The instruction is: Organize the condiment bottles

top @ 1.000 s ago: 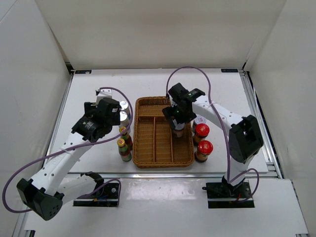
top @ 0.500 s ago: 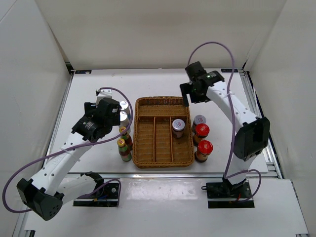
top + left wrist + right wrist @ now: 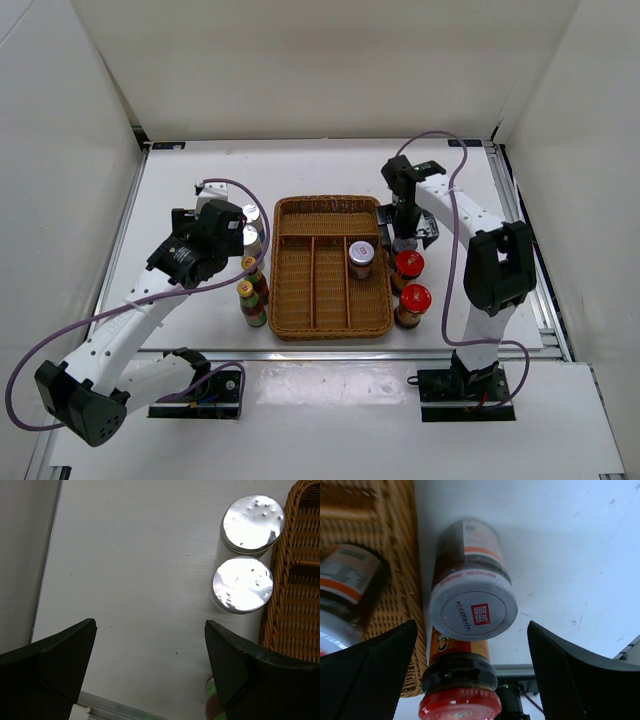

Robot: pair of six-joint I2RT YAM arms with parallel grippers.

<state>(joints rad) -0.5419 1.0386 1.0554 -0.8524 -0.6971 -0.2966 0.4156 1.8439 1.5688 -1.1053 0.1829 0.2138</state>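
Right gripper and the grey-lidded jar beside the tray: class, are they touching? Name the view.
Apart. The right wrist view shows the right gripper open, its fingers either side of the grey-lidded jar with clear gaps.

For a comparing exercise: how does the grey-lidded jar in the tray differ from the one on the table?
The tray jar stands in the tray's right compartment; the table jar, outside its right rim. Nothing hangs over the tray jar; the table jar sits under the right gripper's open jaws. Both stand upright.

White arms (image 3: 130, 325), black joints (image 3: 497, 275), purple cables (image 3: 225, 181)
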